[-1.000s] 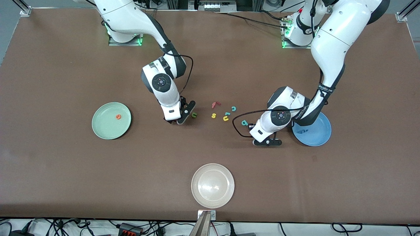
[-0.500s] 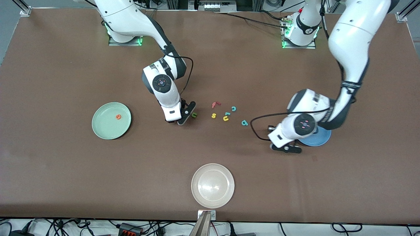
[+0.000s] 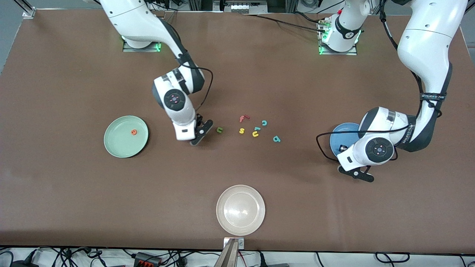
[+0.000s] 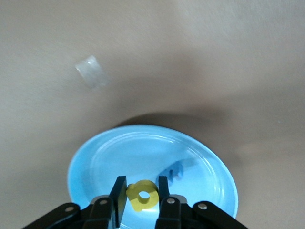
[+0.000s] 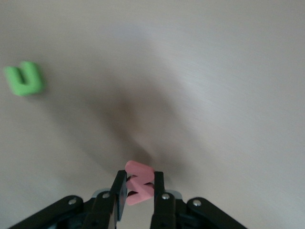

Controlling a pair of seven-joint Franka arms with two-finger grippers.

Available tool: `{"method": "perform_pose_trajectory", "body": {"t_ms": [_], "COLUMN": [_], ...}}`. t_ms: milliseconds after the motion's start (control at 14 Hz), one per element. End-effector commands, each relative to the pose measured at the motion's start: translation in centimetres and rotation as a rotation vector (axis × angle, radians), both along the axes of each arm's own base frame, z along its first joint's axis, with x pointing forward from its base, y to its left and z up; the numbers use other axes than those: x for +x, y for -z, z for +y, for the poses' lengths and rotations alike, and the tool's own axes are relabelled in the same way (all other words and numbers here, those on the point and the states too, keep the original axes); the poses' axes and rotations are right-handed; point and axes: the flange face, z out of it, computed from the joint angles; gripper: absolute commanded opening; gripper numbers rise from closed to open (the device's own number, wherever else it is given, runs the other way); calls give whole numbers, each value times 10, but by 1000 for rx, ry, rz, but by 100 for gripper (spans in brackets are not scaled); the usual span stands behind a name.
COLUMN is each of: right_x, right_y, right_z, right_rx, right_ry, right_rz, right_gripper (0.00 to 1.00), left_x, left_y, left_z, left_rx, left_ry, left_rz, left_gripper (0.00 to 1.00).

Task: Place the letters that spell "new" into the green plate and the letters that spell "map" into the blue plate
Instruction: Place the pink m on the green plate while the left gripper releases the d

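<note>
**1. Reference.** Clock directions follow the front view, with 12 o'clock toward the arm bases. Items run from the camera outward.

**2. Cream-white plate** [image 3: 223,218]. This is the item nearest the camera. It holds no letters and is not part of the task.

**3. Left gripper** [image 3: 357,174]. It hangs over the 5 o'clock edge of the blue plate [image 3: 338,134]. The jaws are clamped on the yellow "p" [image 4: 142,194]. The blue "m" [image 4: 174,171] lies inside the plate.

**4. Teal "a"** [image 3: 276,139]. It lies on the table at 9 o'clock from the blue plate. Judged by position, the left arm is the nearer one to it.

**5. Right gripper** [image 3: 197,135]. It is closed on the pinkish-red "w" [image 5: 139,188], low above bare table.

- The green plate [image 3: 111,147] lies at 9 o'clock from this gripper, with the orange "e" [image 3: 133,131] in it.
- The green "n" [image 3: 219,129] lies on the table at 3 o'clock from this gripper.

**6. Critical relation.**

- The "p" is already above the blue plate floor, so the coming move is probably a release straight down.
- The "w" needs a carry toward 9 o'clock.

**7. View differences.**

- In the front view the left arm hides much of the blue plate, and neither held letter is visible.
- Each wrist view shows the letter held in its own gripper.
- Only the left wrist view shows the "p" inside the plate rim.
</note>
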Motion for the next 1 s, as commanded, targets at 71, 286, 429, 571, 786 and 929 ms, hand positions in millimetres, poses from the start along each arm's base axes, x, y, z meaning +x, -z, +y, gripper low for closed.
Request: {"method": "perform_pose_trajectory", "body": {"t_ms": [71, 286, 429, 571, 786, 929], "right_x": [19, 23, 21, 22, 24, 27], "right_y": [-50, -47, -38, -32, -16, -11], "right_z": [-104, -197, -241, -275, -287, -289], "right_rx": [-63, -129, -140, -140, -147, -147], "right_ry": [226, 389, 470, 524, 556, 557], "right_rz": [96, 157, 180, 191, 195, 182], "right_gripper": [2, 2, 2, 2, 2, 11], "left_x": [-5, -7, -9, -12, -27, -38], "left_y": [-7, -9, -15, -20, -7, 0], "left_z": [-3, -27, -56, -99, -153, -188], "left_rx": [20, -58, -173, -233, -181, -166], "left_ry": [22, -7, -63, -90, -294, -443], "left_rz": [-1, 12, 24, -3, -29, -70], "left_gripper": [100, 100, 100, 100, 100, 100]}}
